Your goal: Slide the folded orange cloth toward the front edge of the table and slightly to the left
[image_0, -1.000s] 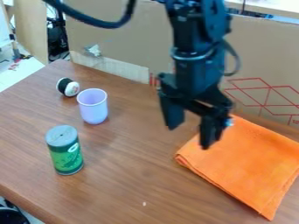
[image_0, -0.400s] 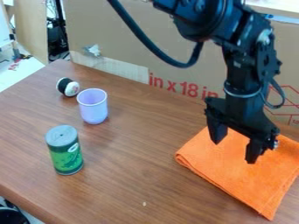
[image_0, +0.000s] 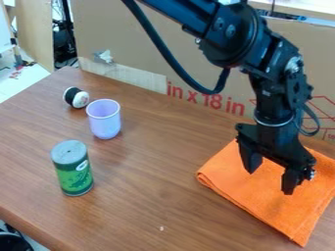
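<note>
Folded orange cloth (image_0: 278, 211), lying flat on the brown wood-grained table (image_0: 144, 201), with layered folds visible at its left corner. Directly above the cloth is the black two-finger gripper (image_0: 270, 181), pointing downward with its two fingers spread well apart; bare cloth shows through the gap, and nothing is pinched between them. One finger stands over the upper left part of the cloth, the other over its middle, nearer the viewer; whether either tip touches the fabric cannot be told from this angle. The black arm (image_0: 242, 39) slopes down from the top edge of the view to a point over the cloth, a thick dark cable (image_0: 160, 46) looping on the side left of the cloth. Behind the cloth, an upright cardboard panel (image_0: 190, 39) bears red printing. Well to the left of the cloth stands a green can (image_0: 74, 177) with a greyish lid, upright. Also left of the cloth, but farther back than the can, stands an upright pale lilac cup (image_0: 105, 122), open end up. Farthest left and back from the cloth, just beyond the cup, rests a small black-and-white rounded object (image_0: 76, 97).
</note>
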You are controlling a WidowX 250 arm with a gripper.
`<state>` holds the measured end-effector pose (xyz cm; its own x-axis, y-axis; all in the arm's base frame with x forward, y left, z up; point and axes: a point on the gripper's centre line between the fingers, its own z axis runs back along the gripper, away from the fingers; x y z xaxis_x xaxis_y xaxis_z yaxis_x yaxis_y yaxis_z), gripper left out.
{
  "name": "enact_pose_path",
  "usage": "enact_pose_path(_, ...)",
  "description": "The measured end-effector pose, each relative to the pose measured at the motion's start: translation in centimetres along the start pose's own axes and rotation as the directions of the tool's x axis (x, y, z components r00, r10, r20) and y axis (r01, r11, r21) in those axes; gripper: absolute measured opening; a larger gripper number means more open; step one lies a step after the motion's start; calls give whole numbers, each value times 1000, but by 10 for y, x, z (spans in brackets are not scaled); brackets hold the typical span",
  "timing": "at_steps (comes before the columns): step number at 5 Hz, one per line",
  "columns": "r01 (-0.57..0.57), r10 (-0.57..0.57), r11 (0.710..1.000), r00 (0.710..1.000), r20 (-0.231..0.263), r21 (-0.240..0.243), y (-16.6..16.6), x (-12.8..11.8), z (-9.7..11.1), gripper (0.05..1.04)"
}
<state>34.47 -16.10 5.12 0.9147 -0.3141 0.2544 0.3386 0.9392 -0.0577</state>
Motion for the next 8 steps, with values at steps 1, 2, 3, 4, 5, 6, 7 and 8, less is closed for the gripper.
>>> enact_pose_path(1,-20,21,1000,999,-36,17,18,-5,-21,1001)
enact_pose_path(2,-14,15,999,999,-37,35,21,-2,-24,1001)
enact_pose_path(3,-8,12,999,998,-68,53,18,-5,-25,1001)
enact_pose_path(4,-17,25,999,977,-213,36,14,-26,-20,1001)
enact_pose_path(5,-80,98,995,931,-352,66,15,-53,-14,1001)
enact_pose_path(6,-123,142,990,898,-417,72,12,-65,-10,1001)
enact_pose_path(7,-208,208,977,847,-489,56,3,-82,-5,1001)
enact_pose_path(8,-267,239,963,797,-554,32,-8,-98,-3,1001)
